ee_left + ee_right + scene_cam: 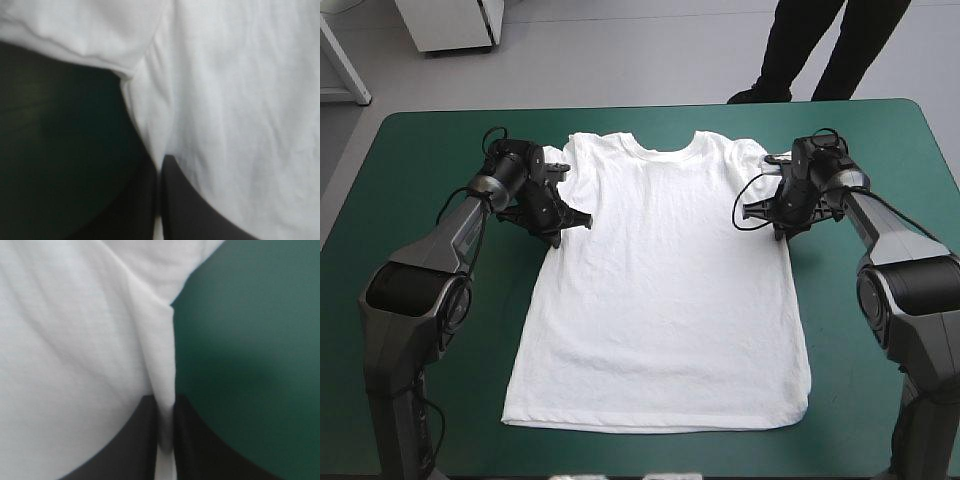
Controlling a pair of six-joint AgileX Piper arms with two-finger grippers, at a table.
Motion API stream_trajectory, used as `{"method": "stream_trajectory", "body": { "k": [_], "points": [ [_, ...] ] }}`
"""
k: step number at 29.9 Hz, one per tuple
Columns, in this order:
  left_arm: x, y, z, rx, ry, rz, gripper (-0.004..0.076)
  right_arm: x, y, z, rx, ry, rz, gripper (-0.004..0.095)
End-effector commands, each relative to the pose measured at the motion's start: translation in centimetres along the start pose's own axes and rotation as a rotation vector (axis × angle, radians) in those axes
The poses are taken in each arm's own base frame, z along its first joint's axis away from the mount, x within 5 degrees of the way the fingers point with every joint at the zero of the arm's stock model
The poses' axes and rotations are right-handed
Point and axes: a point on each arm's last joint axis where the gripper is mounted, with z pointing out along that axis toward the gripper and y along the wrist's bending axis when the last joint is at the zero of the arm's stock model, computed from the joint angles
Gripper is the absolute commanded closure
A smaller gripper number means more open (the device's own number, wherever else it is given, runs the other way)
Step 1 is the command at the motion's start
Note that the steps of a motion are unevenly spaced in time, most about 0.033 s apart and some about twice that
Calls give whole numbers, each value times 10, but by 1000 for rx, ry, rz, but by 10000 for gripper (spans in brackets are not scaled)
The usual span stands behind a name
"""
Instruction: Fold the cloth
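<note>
The white T-shirt (660, 290) lies spread flat on the teal-green table, collar toward the far edge. My left gripper (582, 219) sits at the shirt's left side just below the sleeve, shut on the T-shirt. In the left wrist view the T-shirt (235, 100) has its side edge pinched between the black fingers (190, 200). My right gripper (748, 211) mirrors it at the right armpit. The right wrist view has a ridge of the T-shirt (162, 370) running down between the nearly closed fingers (135, 445).
Bare teal-green cover (410, 160) surrounds the shirt on all sides, with wide margins to the left and right of it. The shirt's hem (650, 425) lies near the table's front edge.
</note>
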Motion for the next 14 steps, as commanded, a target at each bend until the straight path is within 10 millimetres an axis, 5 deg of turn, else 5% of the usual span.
{"method": "stream_trajectory", "body": {
  "k": [1, 7, 14],
  "points": [
    [-2, -8, -15, 48, -74, -7, 734, 2, 6, -15, -37, -19, 2, 923],
    [-2, -10, -61, 48, -189, 7, 734, 0, 8, -54, -58, -107, -6, 925],
    [9, -15, -144, 68, -391, 26, 734, 11, 7, -145, -76, -323, -28, 925]
  ]
}}
